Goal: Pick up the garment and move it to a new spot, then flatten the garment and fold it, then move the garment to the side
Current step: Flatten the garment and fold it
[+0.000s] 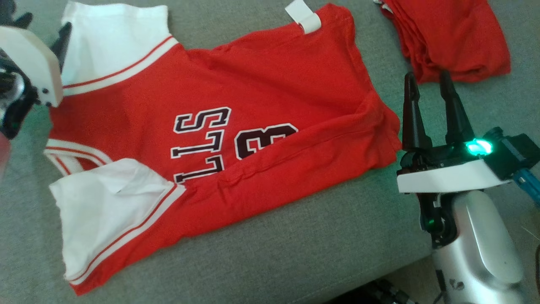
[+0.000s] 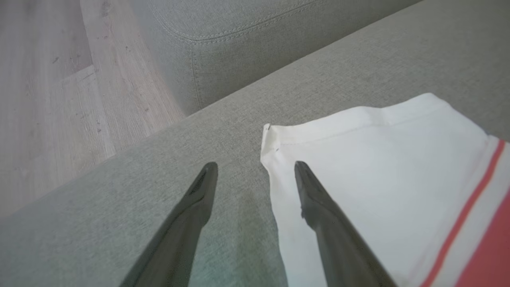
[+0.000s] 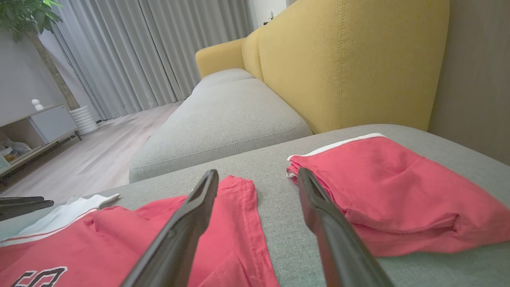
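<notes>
Found the garment (image 1: 253, 126), a red jersey with white sleeves and dark block lettering, spread out across the middle of the grey cushion (image 1: 295, 253). Lay with its collar end toward the cushion's left and its hem toward the cushion's right. Showed a long crease running along the side nearest the cushion's front edge, and a rumpled sleeve at the cushion's front left. Carried a white tag (image 1: 303, 17) at the hem corner nearest the cushion's back.

Spotted the left gripper (image 2: 255, 165) over the cushion's left end, fingers spread wide apart and holding nothing. Had one finger over bare cushion fabric and the other over the corner of the far white sleeve (image 2: 378, 167); could not tell whether it touched the cloth.

Saw the right gripper (image 1: 427, 76) above the cushion's right front part, fingers likewise parted and empty, pointing toward the cushion's back.

Noted a folded red pile (image 1: 451, 38) at the cushion's back right corner. Made out a yellow backrest (image 3: 350, 63) behind the cushion and wooden floor (image 2: 48, 99) past its left end.
</notes>
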